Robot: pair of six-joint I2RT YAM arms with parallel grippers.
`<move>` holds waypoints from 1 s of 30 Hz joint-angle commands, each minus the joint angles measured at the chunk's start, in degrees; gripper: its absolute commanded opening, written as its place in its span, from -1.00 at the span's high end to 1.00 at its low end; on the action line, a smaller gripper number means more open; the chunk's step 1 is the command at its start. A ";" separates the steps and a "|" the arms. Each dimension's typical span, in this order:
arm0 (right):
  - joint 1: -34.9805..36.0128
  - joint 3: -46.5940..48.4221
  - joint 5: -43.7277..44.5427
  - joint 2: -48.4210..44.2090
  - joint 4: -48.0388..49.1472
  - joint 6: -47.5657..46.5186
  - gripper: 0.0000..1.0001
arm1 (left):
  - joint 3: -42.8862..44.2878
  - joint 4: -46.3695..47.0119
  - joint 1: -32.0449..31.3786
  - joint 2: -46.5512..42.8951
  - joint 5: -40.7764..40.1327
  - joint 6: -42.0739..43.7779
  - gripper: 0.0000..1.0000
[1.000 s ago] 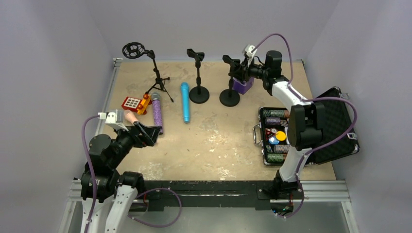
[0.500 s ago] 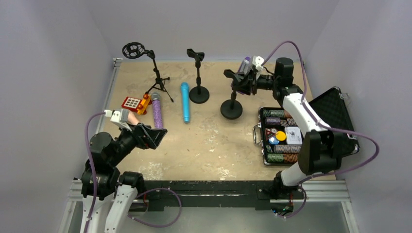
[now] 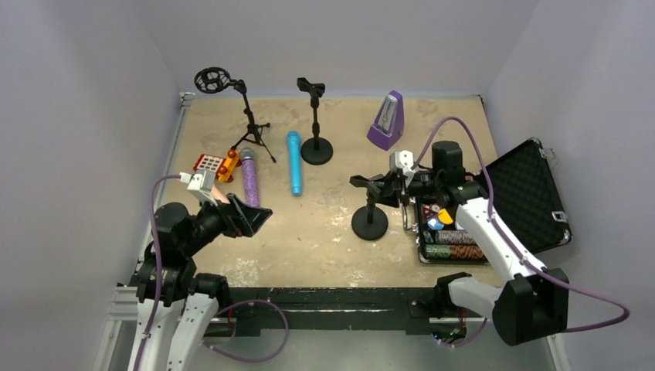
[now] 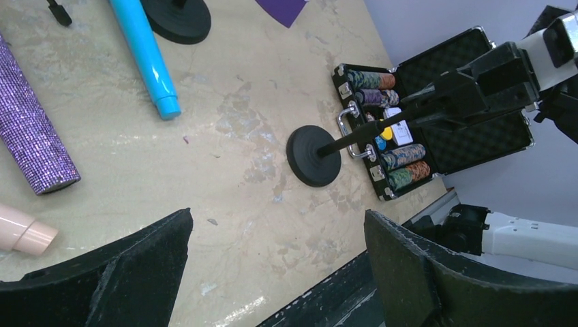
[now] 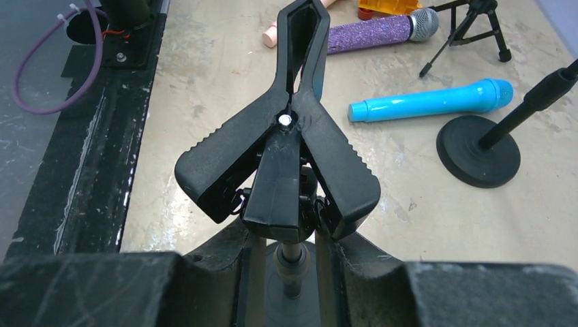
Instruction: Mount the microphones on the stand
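Three mics lie on the worn beige tabletop, left-centre, none on a stand.

- Purple mic: straight cylinder, glitter-covered body, grey mesh ball head toward the far side, next to a red/yellow toy.
- Blue mic: smooth glossy plastic, sky-blue all over incl. head. It lies approx. parallel to the purple mic, to its right, near the black disc base of the middle stand.
- Pink mic: pale, smooth. Only its butt end shows in the left wrist view, close to the purple mic's tail.

Left gripper is empty, fingers spread wide, hovering over the table near the pink and purple mics.

Right gripper is clamped on the pole of a black stand, just under its clip. The clip is matte plastic, spring-clothespin type with ribbed handles. The base is a round flat disc beside the chip case. Cannot tell if the base touches the table.

A tripod stand with a ring mount stands far left. A purple metronome stands far right.
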 commanded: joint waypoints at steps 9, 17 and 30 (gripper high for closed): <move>0.23 -3.60 1.21 -6.45 -5.25 -3.37 0.30 | -1.74 -0.99 0.45 0.31 -0.68 -0.87 -0.99; -2.43 -3.25 4.66 -9.37 -6.96 1.49 -0.13 | -1.60 0.09 0.45 4.45 -1.64 1.28 -0.99; -10.94 -4.65 10.99 -17.49 -14.86 2.51 -0.70 | -2.25 8.04 0.45 15.88 -9.94 2.82 -0.99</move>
